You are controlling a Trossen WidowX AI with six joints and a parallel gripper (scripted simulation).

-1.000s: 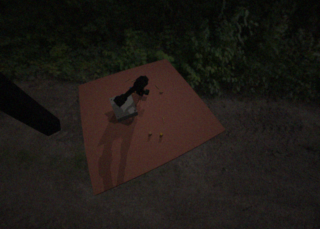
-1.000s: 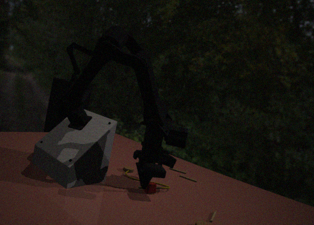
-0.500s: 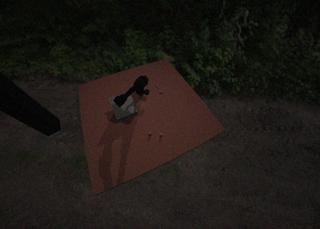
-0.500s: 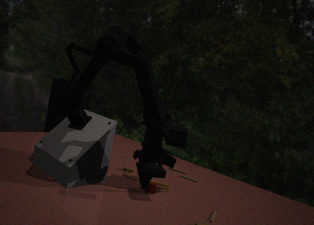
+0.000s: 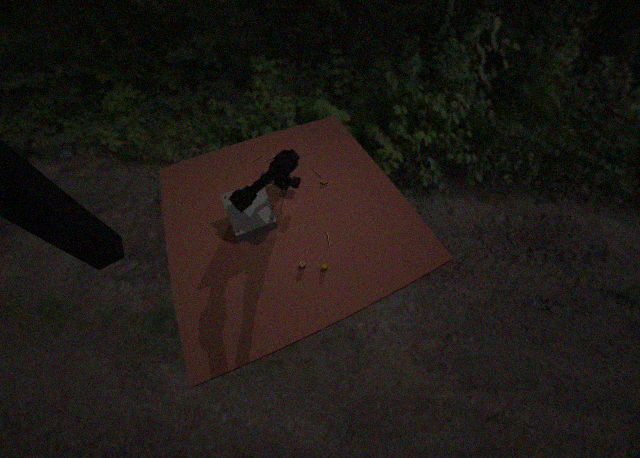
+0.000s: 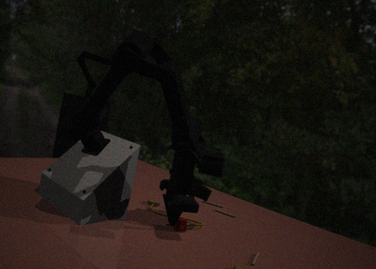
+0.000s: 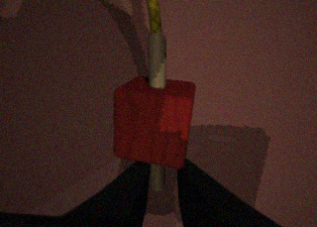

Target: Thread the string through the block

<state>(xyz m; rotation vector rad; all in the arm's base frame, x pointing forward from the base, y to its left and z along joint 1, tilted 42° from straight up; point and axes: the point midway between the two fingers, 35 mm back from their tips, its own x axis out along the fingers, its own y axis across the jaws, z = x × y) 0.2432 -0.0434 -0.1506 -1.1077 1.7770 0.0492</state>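
Note:
The red wooden block [image 6: 181, 225] [image 7: 151, 125] stands on the table. The thin pale stick [image 7: 158, 63] runs through its hole; its rear end, with the yellow string [image 7: 154, 11] [image 6: 195, 222] on it, stands out on the far side in the wrist view, its front end on the near side. The string curves over the table to the round wooden button [image 6: 154, 202]. My gripper [image 7: 163, 165] [image 6: 173, 224] is low beside the block, open around the stick's front end. In the top view the arm hides the block.
A large grey-white box [image 5: 250, 223] [image 6: 87, 184] stands at the arm's base. Loose sticks [image 6: 225, 213] [image 5: 327, 238] lie beyond and to the side. Two small round objects, one pale [image 5: 302, 265] and one yellow [image 5: 324, 267], and a disc [image 5: 324, 182] are farther off.

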